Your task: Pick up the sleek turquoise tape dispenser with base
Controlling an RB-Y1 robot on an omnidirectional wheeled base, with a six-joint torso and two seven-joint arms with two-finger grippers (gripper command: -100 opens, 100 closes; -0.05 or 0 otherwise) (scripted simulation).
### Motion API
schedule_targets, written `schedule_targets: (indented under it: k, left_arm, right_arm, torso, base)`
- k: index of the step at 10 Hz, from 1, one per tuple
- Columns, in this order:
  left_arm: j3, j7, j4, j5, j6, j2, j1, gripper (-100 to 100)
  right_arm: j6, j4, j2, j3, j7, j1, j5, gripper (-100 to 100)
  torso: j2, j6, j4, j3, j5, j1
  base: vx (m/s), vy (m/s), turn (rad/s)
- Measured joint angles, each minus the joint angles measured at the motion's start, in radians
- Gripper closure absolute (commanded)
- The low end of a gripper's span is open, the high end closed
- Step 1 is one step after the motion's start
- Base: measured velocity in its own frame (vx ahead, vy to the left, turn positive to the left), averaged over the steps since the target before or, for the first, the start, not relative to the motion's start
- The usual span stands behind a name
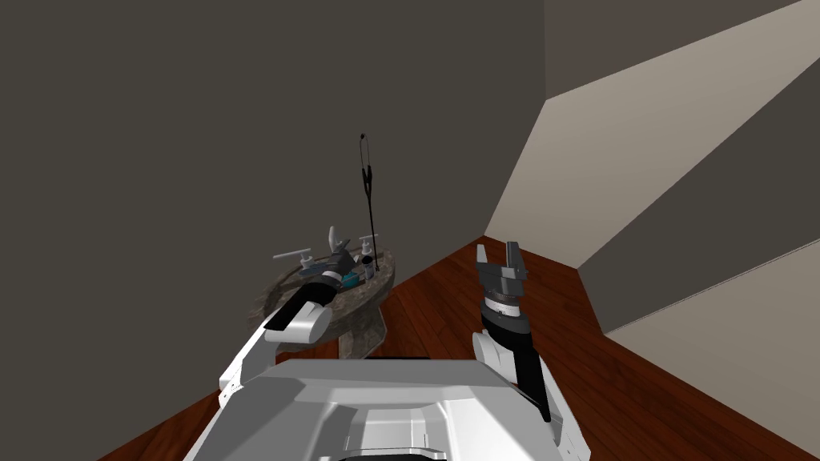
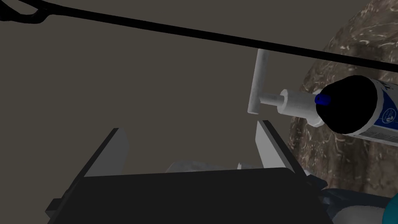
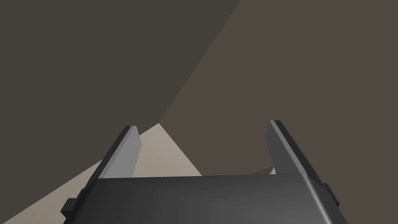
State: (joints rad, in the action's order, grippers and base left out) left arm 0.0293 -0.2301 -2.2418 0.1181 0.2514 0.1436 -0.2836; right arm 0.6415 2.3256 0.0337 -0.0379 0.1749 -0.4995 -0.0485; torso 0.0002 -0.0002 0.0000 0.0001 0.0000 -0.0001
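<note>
The turquoise tape dispenser [image 1: 351,279] lies on a round, mottled stone basin top [image 1: 280,290] against the dark wall. My left gripper [image 1: 339,238] hovers just above and behind it, fingers pointing up toward the wall. In the left wrist view that gripper [image 2: 190,144] is open and holds nothing. A sliver of turquoise [image 2: 392,210] peeks past the corner of the gripper's dark body. My right gripper [image 1: 500,258] is raised over the wooden floor, away from the basin; its fingers [image 3: 126,151] stand open and empty.
A white bottle with a black cap [image 2: 349,105] stands close beside my left gripper. White tap handles [image 2: 260,81] and a thin black rod [image 2: 194,31] rise from the basin. The wall is directly behind, and a stone pedestal [image 1: 360,336] stands below.
</note>
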Motion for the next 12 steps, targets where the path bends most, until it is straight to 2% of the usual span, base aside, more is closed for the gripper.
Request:
schedule_targets:
  k: [12]
  left_arm:
    - [-0.002, -0.073, 0.044, 0.039, 0.337, 0.025, 0.125, -100]
  right_arm:
    - [0.000, 0.000, 0.000, 0.000, 0.000, 0.000, 0.000, 0]
  torso:
    - [0.000, 0.000, 0.000, 0.000, 0.000, 0.000]
  base:
    - [-0.001, -0.001, -0.002]
